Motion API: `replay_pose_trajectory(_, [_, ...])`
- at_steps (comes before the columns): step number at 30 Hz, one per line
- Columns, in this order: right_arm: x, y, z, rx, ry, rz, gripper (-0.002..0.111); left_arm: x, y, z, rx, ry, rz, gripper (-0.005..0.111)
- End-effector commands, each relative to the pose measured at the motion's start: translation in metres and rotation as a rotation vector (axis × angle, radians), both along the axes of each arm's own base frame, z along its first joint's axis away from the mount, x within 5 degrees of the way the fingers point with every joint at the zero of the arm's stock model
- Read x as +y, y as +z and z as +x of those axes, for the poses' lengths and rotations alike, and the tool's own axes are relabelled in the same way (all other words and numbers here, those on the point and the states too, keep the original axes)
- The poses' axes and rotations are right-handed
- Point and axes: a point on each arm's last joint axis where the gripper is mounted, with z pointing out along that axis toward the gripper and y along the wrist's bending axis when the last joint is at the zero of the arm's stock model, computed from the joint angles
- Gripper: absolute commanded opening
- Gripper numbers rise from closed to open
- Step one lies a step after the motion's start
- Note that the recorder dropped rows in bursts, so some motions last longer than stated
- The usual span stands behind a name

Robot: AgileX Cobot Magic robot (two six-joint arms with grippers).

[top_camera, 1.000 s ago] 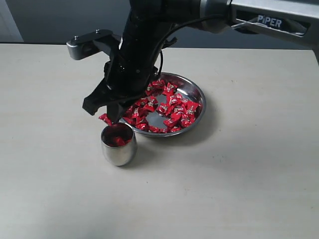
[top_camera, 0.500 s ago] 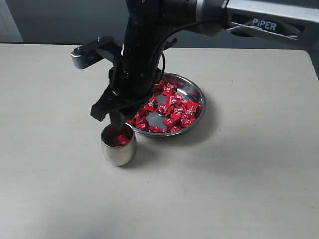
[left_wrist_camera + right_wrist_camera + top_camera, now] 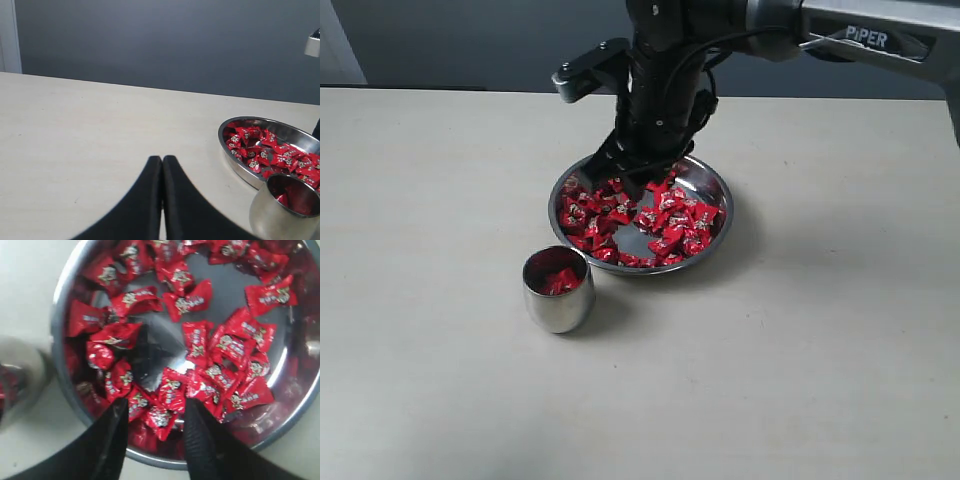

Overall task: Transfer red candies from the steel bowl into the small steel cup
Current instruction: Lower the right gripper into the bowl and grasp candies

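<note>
**Open jaws over the candy pile**

Hovering over the steel bowl point(image 3: 722, 195) with the right gripper point(image 3: 638, 182), jaws spread apart and nothing between them. Looking straight down from the wrist onto the red candies point(image 3: 200, 345), strewn across the bowl's floor around a bare patch at the middle. Waiting off to one side of the bowl with the left gripper point(image 3: 161, 164), fingers pressed together on nothing. Just beside the bowl's near rim, the small steel cup point(image 3: 560, 305), upright, with a few red wrappers already inside. Plenty left to shift, by the look of it.

Now the risks. Coming down on overlapping sweets and pinching two at once. Or nipping only a crinkled wrapper end and losing the candy onto the table point(image 3: 820, 380) on the way out of the bowl. Slippery foil, so probably a weak hold. Clipping the cup's narrow mouth on the carry, too, and tipping it over.
</note>
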Motion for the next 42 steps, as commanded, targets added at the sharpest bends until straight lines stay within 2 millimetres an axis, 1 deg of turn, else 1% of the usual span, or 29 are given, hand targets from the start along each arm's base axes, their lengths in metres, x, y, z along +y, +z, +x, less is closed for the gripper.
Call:
replay_pose_trajectory(1, [-0.017, -0.020, 0.014, 0.064, -0.070, -0.041, 0.036, 0.000, 0.000, 0.000, -0.008, -0.006, -0.003, 0.000])
replay_pose_trajectory(3, [-0.021, -0.033, 0.017, 0.106, -0.087, -0.060, 0.036, 0.000, 0.000, 0.000, -0.008, -0.006, -0.003, 0.000])
replay_pose_trajectory(7, [-0.020, -0.053, 0.019, 0.146, -0.089, -0.080, 0.036, 0.000, 0.000, 0.000, -0.008, -0.006, -0.003, 0.000])
replay_pose_trajectory(10, [-0.016, -0.065, 0.023, 0.138, -0.091, -0.064, 0.036, 0.000, 0.000, 0.000, -0.008, -0.006, -0.003, 0.000])
replay_pose_trajectory(12, [-0.014, -0.069, 0.027, 0.105, -0.090, -0.040, 0.039, 0.000, 0.000, 0.000, -0.010, -0.006, -0.003, 0.000])
replay_pose_trajectory(16, [-0.007, -0.067, 0.035, 0.021, -0.093, 0.037, 0.047, 0.000, 0.000, 0.000, -0.010, -0.006, -0.003, 0.000])
replay_pose_trajectory(19, [-0.005, -0.067, 0.038, -0.014, -0.093, 0.062, 0.047, 0.000, 0.000, 0.000, -0.010, -0.006, -0.003, 0.000])
replay_pose_trajectory(23, [-0.004, -0.075, 0.040, -0.023, -0.088, 0.054, 0.047, 0.000, 0.000, 0.000, -0.010, -0.006, -0.003, 0.000])
replay_pose_trajectory(33, [-0.004, -0.096, 0.041, 0.010, -0.088, 0.030, 0.047, 0.000, 0.000, 0.000, -0.010, -0.006, -0.003, 0.000])
replay_pose_trajectory(36, [-0.004, -0.097, 0.041, 0.011, -0.088, 0.029, 0.047, 0.000, 0.000, 0.000, -0.010, -0.006, -0.003, 0.000])
replay_pose_trajectory(37, [-0.004, -0.097, 0.041, 0.011, -0.088, 0.029, 0.047, 0.000, 0.000, 0.000, -0.010, -0.006, -0.003, 0.000])
replay_pose_trajectory(39, [-0.004, -0.096, 0.041, 0.011, -0.088, 0.029, 0.038, 0.000, 0.000, 0.000, -0.010, -0.006, -0.003, 0.000])
replay_pose_trajectory(42, [-0.004, -0.095, 0.041, 0.009, -0.088, 0.030, 0.013, 0.000, 0.000, 0.000, -0.010, -0.006, -0.003, 0.000])
